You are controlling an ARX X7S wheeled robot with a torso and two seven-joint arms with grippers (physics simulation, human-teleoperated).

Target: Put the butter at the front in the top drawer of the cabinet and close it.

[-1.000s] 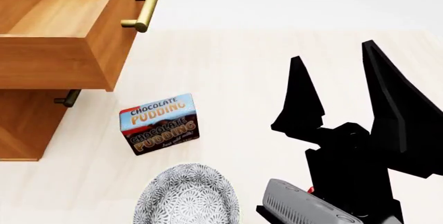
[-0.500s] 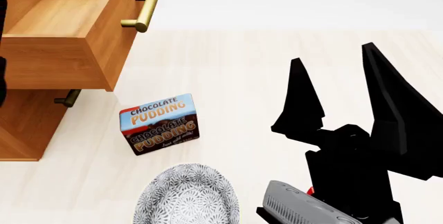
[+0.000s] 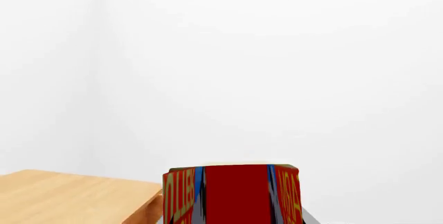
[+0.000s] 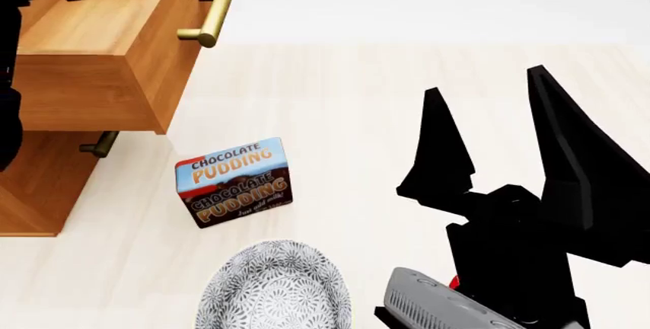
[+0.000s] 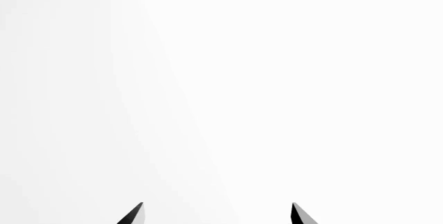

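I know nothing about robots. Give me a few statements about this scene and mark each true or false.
1. The top drawer is pulled open. True.
2. The chocolate pudding box lies inside the drawer. False: it sits on the pale floor in front of the cabinet.
3. The right gripper has its fingers spread and holds nothing. True.
4. The patterned bowl is stacked on the pudding box. False: it sits apart, nearer the robot.
5. The left wrist view shows a red box right at the camera. True.

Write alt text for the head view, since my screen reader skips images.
The top drawer of the wooden cabinet stands pulled open at upper left, with the left arm entering at that edge. A chocolate pudding box and a patterned bowl sit on the pale floor, beside the open, empty right claw.
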